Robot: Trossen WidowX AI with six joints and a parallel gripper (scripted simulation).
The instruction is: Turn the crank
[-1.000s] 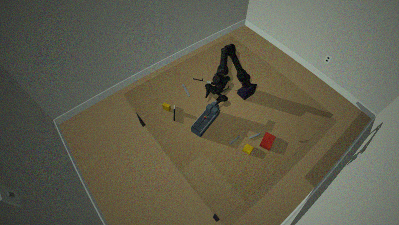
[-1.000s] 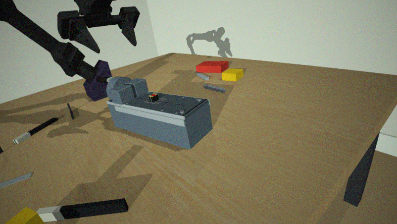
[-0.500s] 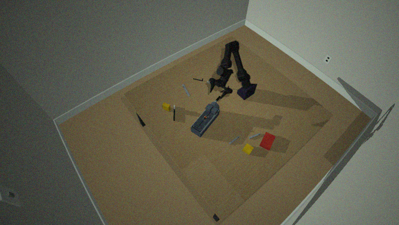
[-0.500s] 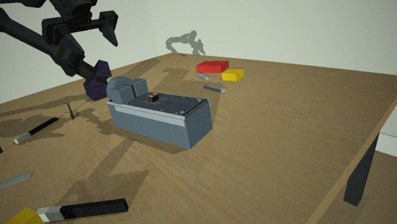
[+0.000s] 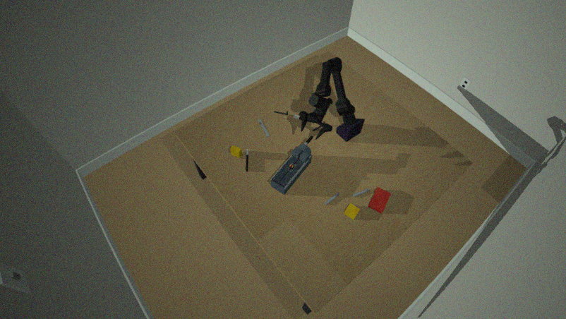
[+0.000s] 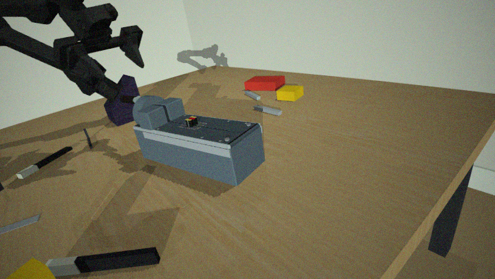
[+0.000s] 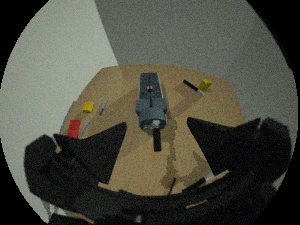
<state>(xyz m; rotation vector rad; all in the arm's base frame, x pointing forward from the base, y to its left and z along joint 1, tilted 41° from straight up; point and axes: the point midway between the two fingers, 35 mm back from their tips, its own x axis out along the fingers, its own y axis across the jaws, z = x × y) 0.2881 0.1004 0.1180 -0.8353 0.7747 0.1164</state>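
Observation:
The grey-blue machine [image 5: 280, 185] [image 6: 187, 155] stands on the table. The red pointer [image 6: 192, 118] sits on its dark top close to the brass marks; whether they are exactly level is too small to tell. The round crank disc [image 6: 148, 100] is at the arm's end of the machine. Its black handle [image 5: 309, 140] [image 6: 127, 99] [image 7: 157, 141] sticks out toward the arm. My gripper [image 5: 310, 133] [image 7: 157, 122] is open and empty, above the handle. In the wrist view, the handle shows between and below the spread fingertips. In the exterior view, one finger is plain; the other is hard to separate from the arm.
A red block [image 5: 379, 200] [image 6: 264, 83] [image 7: 74, 128] and a yellow block [image 5: 351, 211] [image 6: 289, 93] lie to one side with two grey bars. Another yellow block [image 5: 236, 151] [image 7: 205, 85] and a black-and-white bar [image 5: 246, 161] [image 6: 117, 260] lie across the machine.

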